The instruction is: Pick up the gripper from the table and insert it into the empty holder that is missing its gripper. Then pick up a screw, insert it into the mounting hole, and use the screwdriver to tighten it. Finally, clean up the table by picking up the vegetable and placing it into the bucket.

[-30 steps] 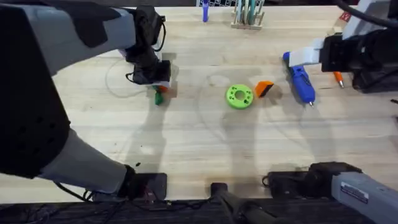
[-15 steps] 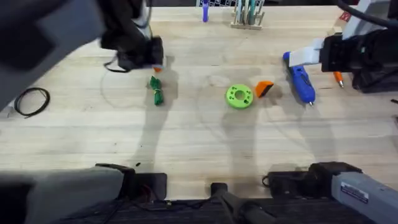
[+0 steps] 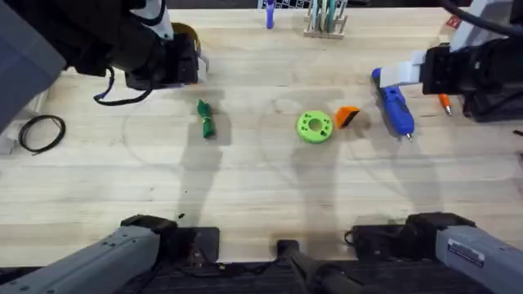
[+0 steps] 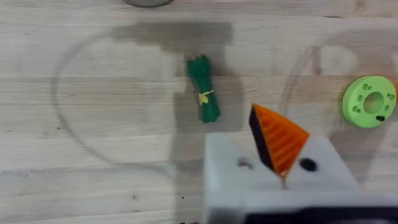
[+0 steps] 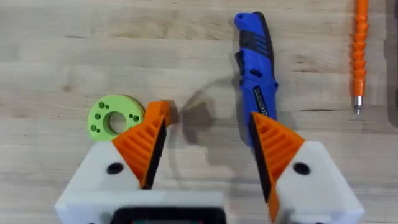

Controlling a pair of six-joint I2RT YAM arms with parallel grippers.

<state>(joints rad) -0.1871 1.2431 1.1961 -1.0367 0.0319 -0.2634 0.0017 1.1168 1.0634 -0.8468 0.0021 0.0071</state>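
We note the left arm has drawn back from the vegetable, which lies on the tabletop. Left jaws: state undeterminable. Right gripper jaws spread above the screwdriver.

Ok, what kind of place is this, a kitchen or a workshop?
Most likely a robotics lab workbench: a butcher-block table, a blue power screwdriver beside an orange pen-like tool, and a lime-green disc.

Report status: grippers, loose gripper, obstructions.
Right gripper open, empty. Left gripper carrying nothing. Loose gripper on table beside green disc. Approach looks clear.
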